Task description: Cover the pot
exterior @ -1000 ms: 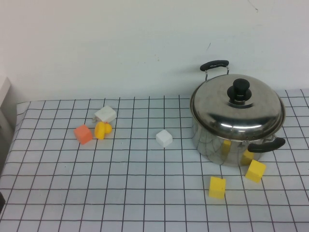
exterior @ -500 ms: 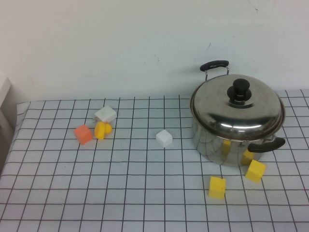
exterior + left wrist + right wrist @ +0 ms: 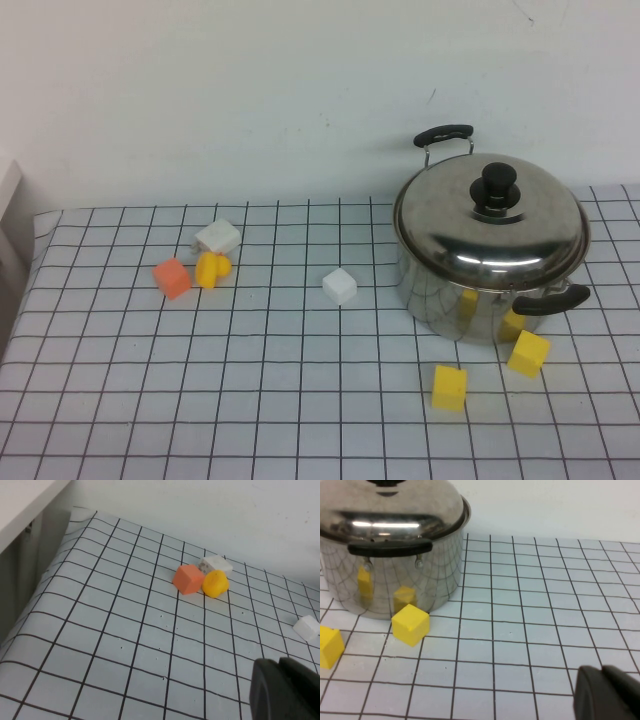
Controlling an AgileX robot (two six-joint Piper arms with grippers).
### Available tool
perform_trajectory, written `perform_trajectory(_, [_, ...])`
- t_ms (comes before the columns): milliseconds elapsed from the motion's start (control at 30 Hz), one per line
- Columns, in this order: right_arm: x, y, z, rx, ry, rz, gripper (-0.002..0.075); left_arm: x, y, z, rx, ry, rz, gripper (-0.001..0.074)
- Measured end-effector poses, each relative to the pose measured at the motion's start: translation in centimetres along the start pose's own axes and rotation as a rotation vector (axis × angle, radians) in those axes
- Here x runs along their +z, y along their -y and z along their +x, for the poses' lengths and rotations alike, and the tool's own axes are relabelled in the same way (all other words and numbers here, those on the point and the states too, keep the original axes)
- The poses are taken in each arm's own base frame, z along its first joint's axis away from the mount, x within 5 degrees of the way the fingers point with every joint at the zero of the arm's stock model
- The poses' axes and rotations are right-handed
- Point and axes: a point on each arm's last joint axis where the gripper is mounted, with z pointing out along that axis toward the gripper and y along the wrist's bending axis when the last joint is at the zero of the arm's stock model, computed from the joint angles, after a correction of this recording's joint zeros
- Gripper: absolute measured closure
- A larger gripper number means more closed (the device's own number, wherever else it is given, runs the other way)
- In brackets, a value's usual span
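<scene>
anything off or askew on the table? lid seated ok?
Nothing stands out. The lid sits level on the pot, knob up. Small cubes lie loose on the grid cloth, none spilled or damaged. Left claw and right claw are pulled back low over the cloth, touching nothing.

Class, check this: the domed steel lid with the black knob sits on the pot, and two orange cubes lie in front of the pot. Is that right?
Not quite. The lid does sit on the pot, but the two cubes in front of it are yellow, not orange, as the high view shows. The only orange cube lies far off on the robot's left side.
</scene>
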Motion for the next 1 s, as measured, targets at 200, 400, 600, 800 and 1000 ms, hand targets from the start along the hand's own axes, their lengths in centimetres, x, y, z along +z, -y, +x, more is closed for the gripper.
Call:
perform_trajectory(200, [0.0,0.0,0.0,0.0,0.0,0.0,0.0717,-0.01,0.05,0.02,0.0,-0.002,0.009,0.0736])
perform_trajectory(400, [0.0,0.0,0.0,0.0,0.0,0.0,0.0717,-0.01,0.2,0.08,0.001,-0.013,0.034,0.0736])
perform_trajectory(600, [0.0,0.0,0.0,0.0,0.0,0.0,0.0717,-0.01,0.19,0.1,0.005,-0.015,0.033,0.0736])
perform_trajectory(800, [0.0,0.0,0.0,0.0,0.0,0.0,0.0717,-0.01,0.19,0.1,0.071,-0.015,0.036,0.0736])
perform_trajectory(1000, [0.0,0.0,0.0,0.0,0.0,0.0,0.0717,-0.02,0.21,0.11,0.12,-0.015,0.038,0.0736])
